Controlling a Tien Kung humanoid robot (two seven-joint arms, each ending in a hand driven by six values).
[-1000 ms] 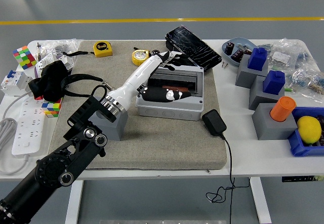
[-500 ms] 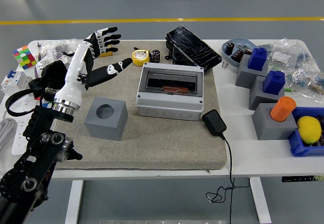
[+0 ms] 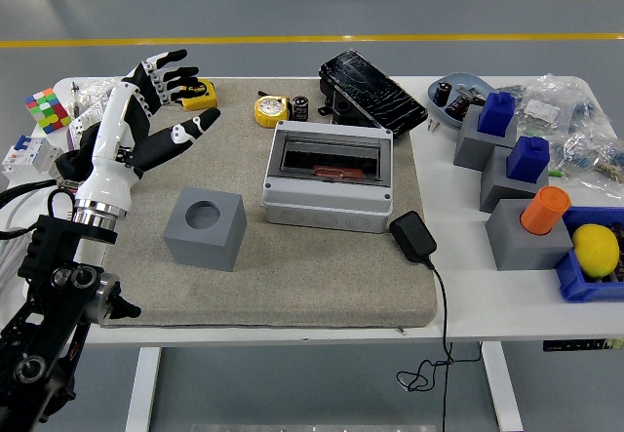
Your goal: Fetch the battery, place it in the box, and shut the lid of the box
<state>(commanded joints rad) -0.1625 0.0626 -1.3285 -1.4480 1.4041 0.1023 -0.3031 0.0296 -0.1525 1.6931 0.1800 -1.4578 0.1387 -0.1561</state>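
Note:
A grey box [image 3: 330, 180] stands mid-table on the felt mat [image 3: 292, 286]. A reddish piece [image 3: 336, 171] shows in its dark top recess; I cannot tell how the lid stands. A small black cylindrical battery [image 3: 300, 108] stands behind the box, beside a round yellow tape measure [image 3: 271, 110]. My left hand [image 3: 166, 96] hovers over the mat's back left corner, well left of the box, fingers spread and holding nothing. The right hand is out of view.
A grey cube with a round hole [image 3: 205, 227] sits left of the box, and a black charger [image 3: 413, 235] with its cable to its right. A cracked black slab [image 3: 370, 81] lies behind. Grey blocks [image 3: 517, 222], a bowl [image 3: 456, 96] and a lemon [image 3: 595, 249] crowd the right.
My left hand has pulled back from over the box to the back left of the mat, rising with its fingers spread. The battery behind the box came into sight.

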